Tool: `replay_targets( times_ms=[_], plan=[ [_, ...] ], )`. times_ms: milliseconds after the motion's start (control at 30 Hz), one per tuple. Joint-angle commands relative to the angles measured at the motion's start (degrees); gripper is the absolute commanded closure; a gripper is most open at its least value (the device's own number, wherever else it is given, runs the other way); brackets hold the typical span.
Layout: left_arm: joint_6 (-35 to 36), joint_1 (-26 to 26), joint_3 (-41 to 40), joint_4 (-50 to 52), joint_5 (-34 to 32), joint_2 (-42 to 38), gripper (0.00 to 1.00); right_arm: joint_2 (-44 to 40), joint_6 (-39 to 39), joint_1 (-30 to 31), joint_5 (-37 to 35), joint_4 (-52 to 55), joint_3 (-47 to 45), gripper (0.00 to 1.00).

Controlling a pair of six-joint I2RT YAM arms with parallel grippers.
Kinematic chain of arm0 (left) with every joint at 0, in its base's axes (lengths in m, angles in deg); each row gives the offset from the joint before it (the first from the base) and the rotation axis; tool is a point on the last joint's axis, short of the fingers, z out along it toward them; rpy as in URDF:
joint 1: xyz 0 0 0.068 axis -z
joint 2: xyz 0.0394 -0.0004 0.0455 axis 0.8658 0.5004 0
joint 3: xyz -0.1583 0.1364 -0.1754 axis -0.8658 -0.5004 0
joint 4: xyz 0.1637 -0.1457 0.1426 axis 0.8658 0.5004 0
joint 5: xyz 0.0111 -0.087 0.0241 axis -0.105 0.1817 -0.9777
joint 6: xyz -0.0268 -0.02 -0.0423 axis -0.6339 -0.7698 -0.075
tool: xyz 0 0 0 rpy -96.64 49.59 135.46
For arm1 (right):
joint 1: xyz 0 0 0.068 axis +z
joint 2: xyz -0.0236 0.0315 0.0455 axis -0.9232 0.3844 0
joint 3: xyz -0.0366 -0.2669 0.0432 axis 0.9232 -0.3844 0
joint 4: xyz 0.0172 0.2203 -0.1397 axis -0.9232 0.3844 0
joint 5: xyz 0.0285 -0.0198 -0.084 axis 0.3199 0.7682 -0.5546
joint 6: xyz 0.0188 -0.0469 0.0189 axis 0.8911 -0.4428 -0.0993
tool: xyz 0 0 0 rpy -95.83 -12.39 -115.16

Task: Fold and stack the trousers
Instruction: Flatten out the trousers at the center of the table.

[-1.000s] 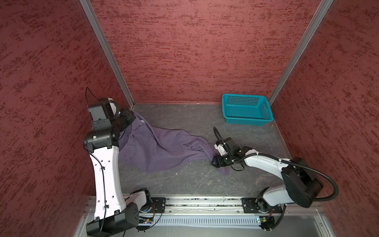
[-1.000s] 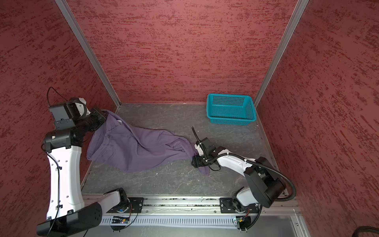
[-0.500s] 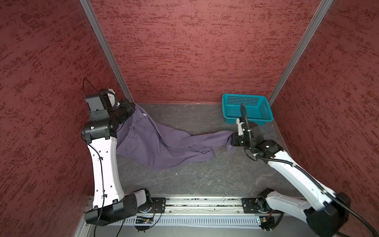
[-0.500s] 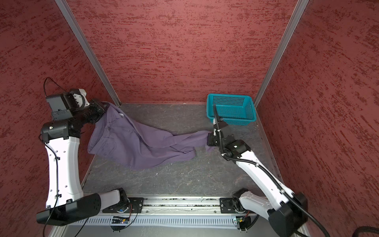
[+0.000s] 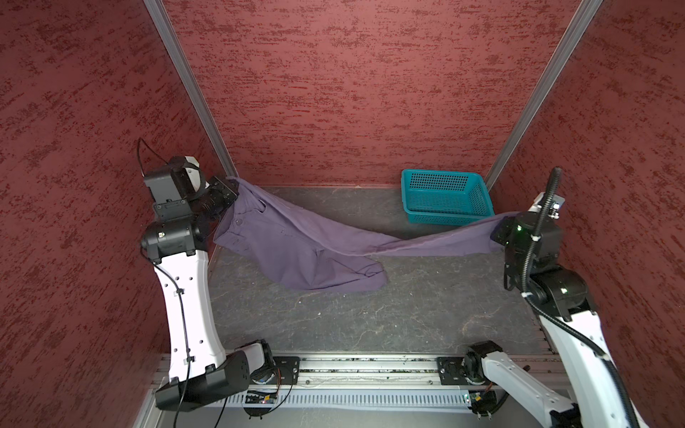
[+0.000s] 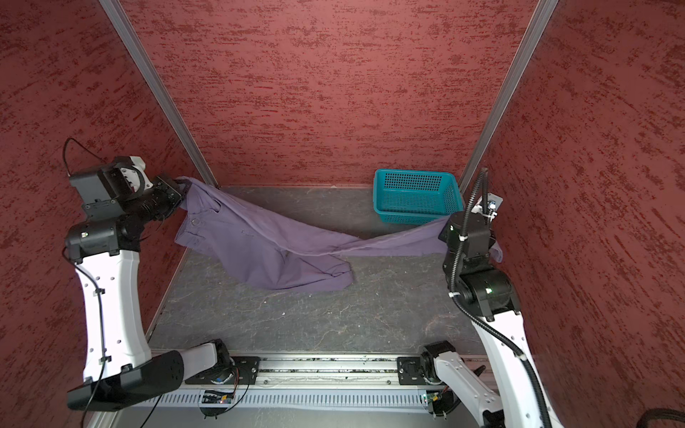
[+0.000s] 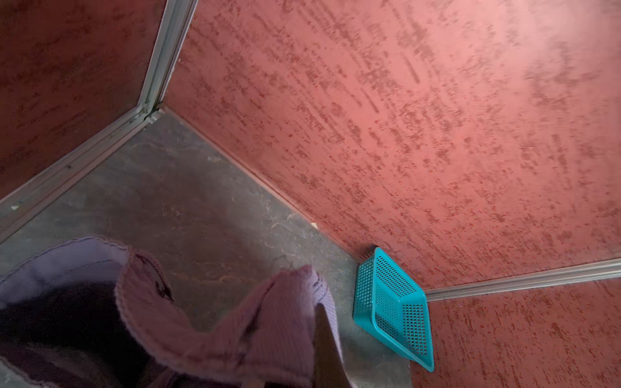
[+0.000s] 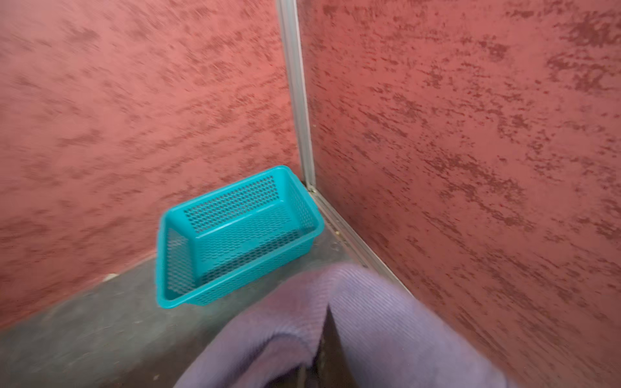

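both top views: dusty-purple trousers (image 5: 296,252) hang stretched above the grey table (image 5: 370,315), waistband clamped in the left gripper (image 5: 232,192), one leg's end clamped in the right gripper (image 5: 498,229) (the other leg lies crumpled mid-table). left wrist: trousers (image 7: 201,329) bunched at the jaws. right wrist: trousers (image 8: 369,319) drape the jaws, near the teal perforated basket (image 8: 235,277).
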Motion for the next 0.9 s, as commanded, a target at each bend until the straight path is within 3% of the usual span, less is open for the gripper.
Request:
replay_targets(
  times_ms=[0, 167, 400, 700, 867],
  plan=[
    [-1.19, -1.92, -3.09, -6.18, -1.44, 4.32, 1.0, 4.81, -1.92, -6.31, 1.92, -2.77, -3.8, 1.0],
    [-6.53, -1.96, -11.25, -20.11, -4.16, 9.06, 1.0, 9.72, -0.66, -16.72, 17.02, -14.54, -14.02, 1.0],
    [-3.73, 4.85, -4.19, -21.25, -8.6, 23.42, 1.0, 26.2, 5.5, -19.11, 34.08, -21.91, -14.18, 1.0],
    [-3.26, 8.31, 9.77, -17.91, -14.01, 40.67, 1.0, 36.4, 9.42, -18.99, 36.53, -28.05, -10.87, 1.0],
    [-2.55, 8.61, 19.08, -13.28, -16.34, 49.47, 1.0, 42.01, 8.95, -18.96, 34.18, -27.08, -5.91, 0.82]
  ],
)
